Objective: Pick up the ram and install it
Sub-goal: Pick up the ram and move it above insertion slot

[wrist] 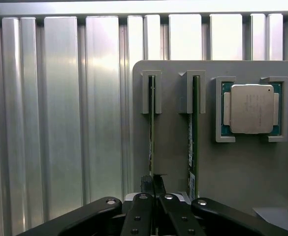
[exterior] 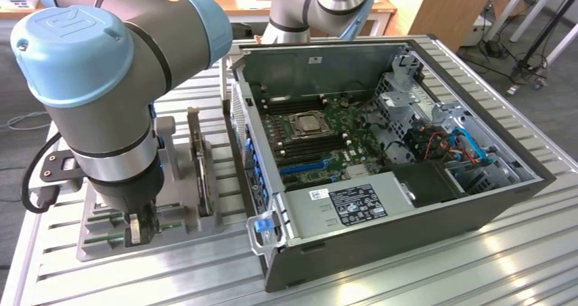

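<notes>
The ram [wrist: 151,137] is a thin green stick standing on edge in a slot of the grey holder [wrist: 173,157]. My gripper [wrist: 152,186] sits around its middle, with the dark fingers [wrist: 145,184] pressed against both faces of the stick. A second green stick [wrist: 194,142] stands in the neighbouring slot. In the exterior view my gripper [exterior: 137,230] reaches straight down into the holder [exterior: 95,245] at the exterior view's left, beside the open computer case [exterior: 271,204]. The motherboard [exterior: 339,140] lies exposed inside the case.
A square silver processor chip [wrist: 251,108] rests in its own pocket on the holder. A grey upright expansion card [exterior: 197,160] stands between my arm and the case. A power supply [exterior: 357,201] and cables [exterior: 451,143] fill the near and right parts of the case. Ribbed metal tabletop [wrist: 60,123] lies around.
</notes>
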Controlling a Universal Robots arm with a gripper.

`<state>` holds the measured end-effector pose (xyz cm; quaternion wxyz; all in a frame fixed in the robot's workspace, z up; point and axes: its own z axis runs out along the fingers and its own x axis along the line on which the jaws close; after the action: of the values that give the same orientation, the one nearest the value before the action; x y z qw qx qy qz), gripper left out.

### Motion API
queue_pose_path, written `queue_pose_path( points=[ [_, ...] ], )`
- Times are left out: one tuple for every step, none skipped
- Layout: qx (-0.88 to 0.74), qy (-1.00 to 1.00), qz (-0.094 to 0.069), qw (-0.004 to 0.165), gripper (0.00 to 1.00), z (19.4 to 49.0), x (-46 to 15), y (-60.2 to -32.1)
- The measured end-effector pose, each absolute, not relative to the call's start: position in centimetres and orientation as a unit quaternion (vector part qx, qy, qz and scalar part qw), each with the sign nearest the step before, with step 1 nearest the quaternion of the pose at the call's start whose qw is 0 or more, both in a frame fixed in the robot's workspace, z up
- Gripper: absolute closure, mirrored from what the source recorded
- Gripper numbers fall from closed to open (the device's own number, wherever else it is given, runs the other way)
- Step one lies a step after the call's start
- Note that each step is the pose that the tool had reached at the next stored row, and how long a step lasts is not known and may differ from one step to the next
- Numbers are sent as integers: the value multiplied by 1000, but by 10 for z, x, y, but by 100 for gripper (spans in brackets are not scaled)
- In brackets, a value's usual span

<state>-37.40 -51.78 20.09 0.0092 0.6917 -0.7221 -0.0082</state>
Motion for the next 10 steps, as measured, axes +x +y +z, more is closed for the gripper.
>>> queue_pose_path(
  points=[
    [692,-722,-8,9,89,201,-374,-518],
    [692,-722,-8,9,89,201,-374,-518],
    [692,-722,-8,9,89,201,-374,-518],
    [692,-722,-8,9,89,201,-374,-518],
    [693,-721,-8,9,89,201,-374,-518],
    [694,-720,-8,9,89,201,-374,-518],
    [695,-719,-8,10,89,201,-374,-518],
    [696,-718,-8,10,89,201,-374,-518],
    [697,-717,-8,10,89,201,-374,-518],
    [698,-716,-8,10,89,201,-374,-518]
  ],
)
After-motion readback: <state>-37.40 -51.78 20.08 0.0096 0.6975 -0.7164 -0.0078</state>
